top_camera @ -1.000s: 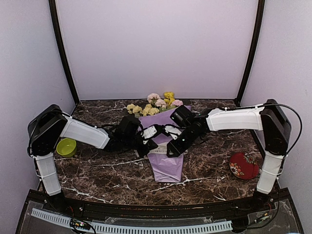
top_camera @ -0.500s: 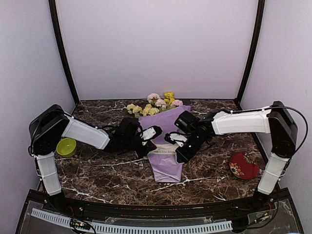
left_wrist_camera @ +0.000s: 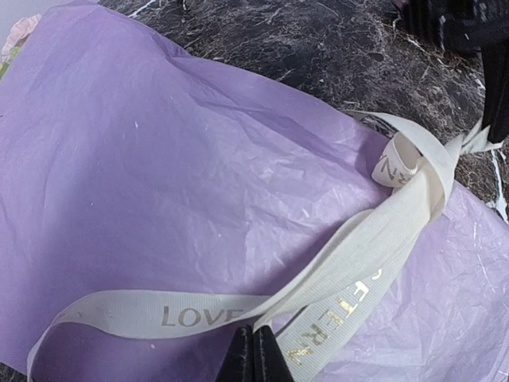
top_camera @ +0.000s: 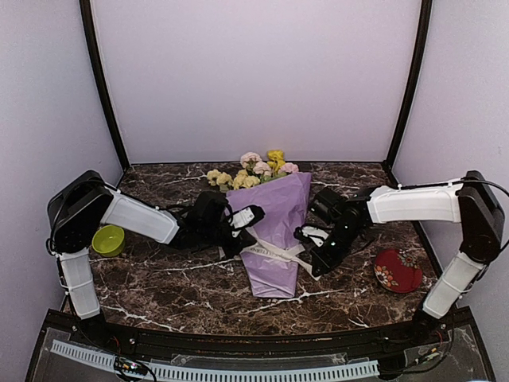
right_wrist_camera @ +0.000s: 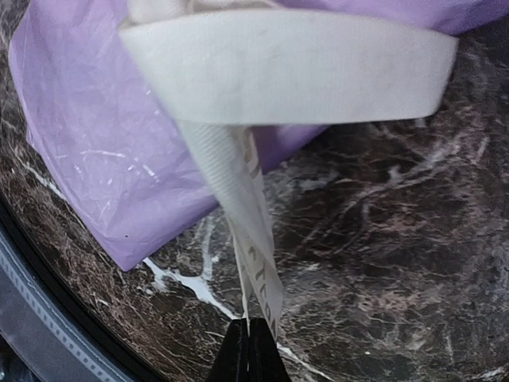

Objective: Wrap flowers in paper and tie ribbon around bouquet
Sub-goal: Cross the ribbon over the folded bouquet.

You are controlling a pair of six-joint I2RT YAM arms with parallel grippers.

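Flowers [top_camera: 254, 169] wrapped in lilac paper [top_camera: 278, 207], cone lying mid tabletop [top_camera: 159, 278]. Ribbon [top_camera: 274, 253] crossed over cone, knot loose. Left gripper [left_wrist_camera: 254, 354] & right gripper [right_wrist_camera: 248, 350] each pinch a ribbon end. Remaining, prob: cinch, finish tie.

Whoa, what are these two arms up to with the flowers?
They are tying up a bouquet. The flowers lie on the marble table, already wrapped in a cone of lilac paper. A cream ribbon crosses the cone, and each arm pinches one end: the left gripper beside the cone, the right gripper out to its right. The ribbon crosses itself in a loose loop, so the tie does not look snug yet.
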